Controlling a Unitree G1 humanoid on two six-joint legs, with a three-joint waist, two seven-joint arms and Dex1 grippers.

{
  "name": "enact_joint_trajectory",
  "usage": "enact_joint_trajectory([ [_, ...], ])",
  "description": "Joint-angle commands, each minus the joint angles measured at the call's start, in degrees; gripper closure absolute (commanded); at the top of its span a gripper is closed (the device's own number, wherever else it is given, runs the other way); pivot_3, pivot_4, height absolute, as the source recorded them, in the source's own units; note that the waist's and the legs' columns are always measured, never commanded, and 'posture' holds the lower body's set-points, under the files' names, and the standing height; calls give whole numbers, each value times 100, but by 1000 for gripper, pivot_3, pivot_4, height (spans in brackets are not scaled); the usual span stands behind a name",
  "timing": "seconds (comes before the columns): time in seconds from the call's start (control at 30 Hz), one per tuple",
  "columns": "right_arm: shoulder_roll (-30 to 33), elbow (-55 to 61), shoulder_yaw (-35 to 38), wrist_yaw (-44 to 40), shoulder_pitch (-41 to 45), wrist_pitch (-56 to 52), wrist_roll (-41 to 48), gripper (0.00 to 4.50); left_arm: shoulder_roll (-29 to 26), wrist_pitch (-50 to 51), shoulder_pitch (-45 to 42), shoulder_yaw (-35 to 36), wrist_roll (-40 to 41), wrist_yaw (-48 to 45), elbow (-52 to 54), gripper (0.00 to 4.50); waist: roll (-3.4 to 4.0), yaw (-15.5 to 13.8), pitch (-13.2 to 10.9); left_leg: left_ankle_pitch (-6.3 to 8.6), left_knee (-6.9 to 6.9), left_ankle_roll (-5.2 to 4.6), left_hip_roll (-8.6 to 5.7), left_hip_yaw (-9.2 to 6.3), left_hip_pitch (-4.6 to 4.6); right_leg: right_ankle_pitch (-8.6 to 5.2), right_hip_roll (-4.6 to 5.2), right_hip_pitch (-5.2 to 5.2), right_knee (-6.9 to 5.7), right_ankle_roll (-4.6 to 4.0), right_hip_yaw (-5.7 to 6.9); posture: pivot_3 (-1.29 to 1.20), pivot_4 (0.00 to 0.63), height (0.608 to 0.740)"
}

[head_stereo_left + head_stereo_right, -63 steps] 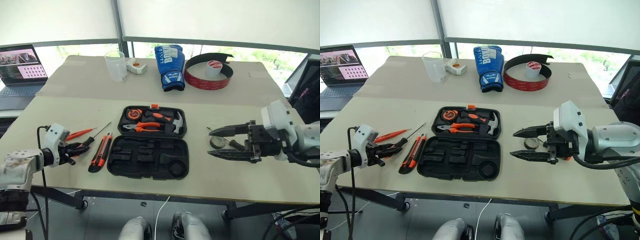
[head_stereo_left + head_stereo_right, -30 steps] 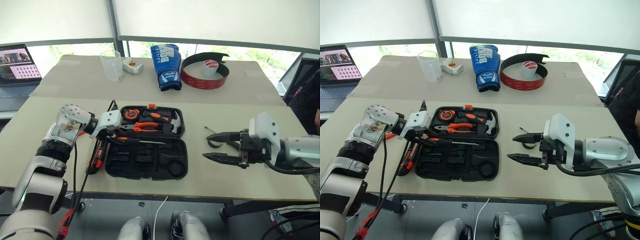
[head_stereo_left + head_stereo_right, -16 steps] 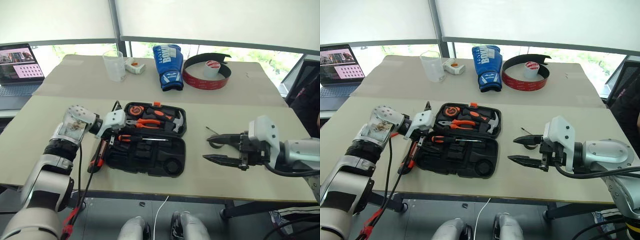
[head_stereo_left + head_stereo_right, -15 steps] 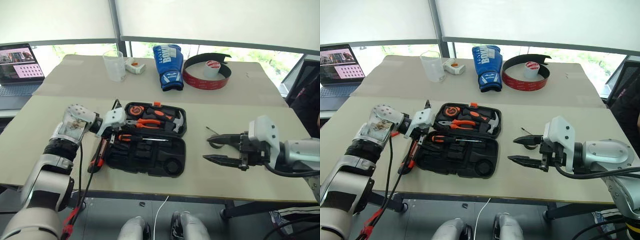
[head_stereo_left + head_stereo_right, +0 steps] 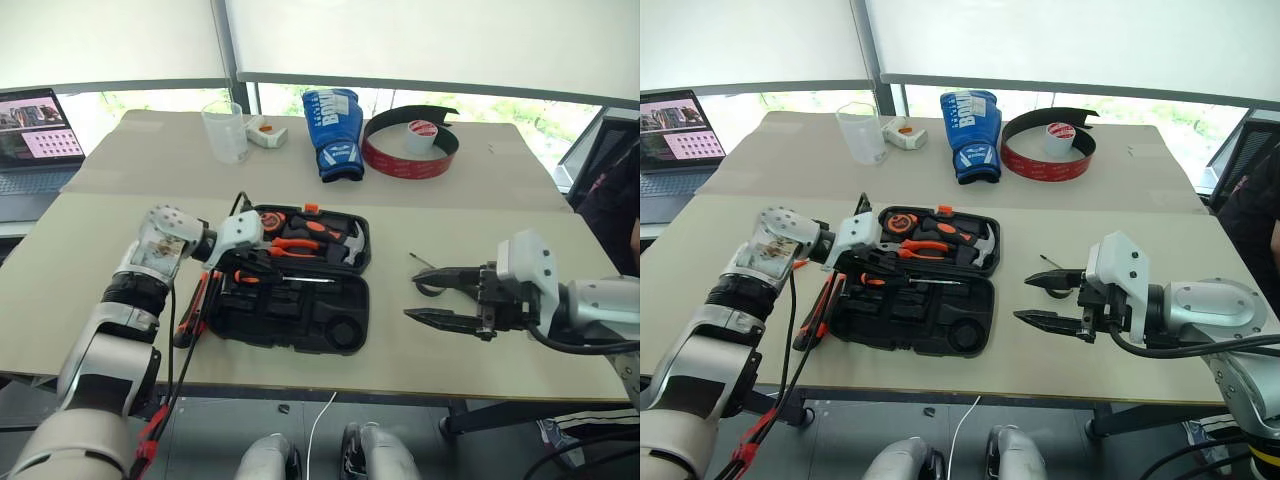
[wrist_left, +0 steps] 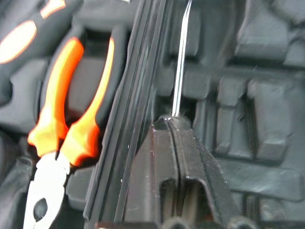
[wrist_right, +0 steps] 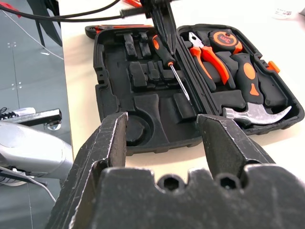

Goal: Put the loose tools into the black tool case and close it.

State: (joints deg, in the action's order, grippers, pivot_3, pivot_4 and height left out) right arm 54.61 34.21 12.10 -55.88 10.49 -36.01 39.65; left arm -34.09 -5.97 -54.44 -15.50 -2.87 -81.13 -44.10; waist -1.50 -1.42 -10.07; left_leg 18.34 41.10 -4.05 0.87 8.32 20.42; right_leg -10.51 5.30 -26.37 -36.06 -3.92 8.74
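Inside moulded black tool case (image 5: 290, 300): slim steel-shafted screwdriver (image 7: 169, 62), rubbery orange-black handle.

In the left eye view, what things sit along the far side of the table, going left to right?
Laptop → clear plastic cup → small white-and-orange thing → blue boxing glove → red-and-black curved band with a white tape roll inside it.
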Motion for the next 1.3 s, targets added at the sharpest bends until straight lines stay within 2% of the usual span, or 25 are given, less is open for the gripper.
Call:
enact_joint_trajectory([
  [0.03, -28, 79, 206, 119, 20, 19, 99, 1198, 16, -522, 178, -295, -404, 155, -147, 4458, -1, -2, 1, 1, -1, -1, 0, 0, -4, 0, 0, 3, 0, 0, 0, 0, 150, 727],
  [0.37, -73, 51, 296, 293, -120, 26, 57, 1198, 264, -902, 23, -323, -552, 433, -680, 4458, 3, -76, 52, 9, -1, -14, 0, 0, -20, 2, 6, 17, -1, 4, -1, 0, 150, 727],
  [0.77, -67, -9, 269, 295, -171, 69, 35, 1198, 266, 195, -452, 492, 538, -419, -234, 4458, -7, -66, 48, 11, 1, -17, 0, 1, -3, 3, 3, 7, 7, 6, 3, 0, 150, 727],
  [1.0, -84, 21, 208, 335, -132, 38, 52, 1198, 194, -259, -142, 161, 62, -298, -167, 4458, -7, -61, 48, 11, 3, -17, -1, 3, -5, 3, 3, 8, 8, 6, 1, 0, 150, 727],
  [1.3, -78, 60, 275, 408, -192, -12, 95, 1198, 276, -1150, 37, -323, -664, 254, -742, 4458, -5, -69, 49, 11, 2, -18, 0, 3, -13, 3, 4, 13, 7, 6, -3, 0, 150, 727],
])
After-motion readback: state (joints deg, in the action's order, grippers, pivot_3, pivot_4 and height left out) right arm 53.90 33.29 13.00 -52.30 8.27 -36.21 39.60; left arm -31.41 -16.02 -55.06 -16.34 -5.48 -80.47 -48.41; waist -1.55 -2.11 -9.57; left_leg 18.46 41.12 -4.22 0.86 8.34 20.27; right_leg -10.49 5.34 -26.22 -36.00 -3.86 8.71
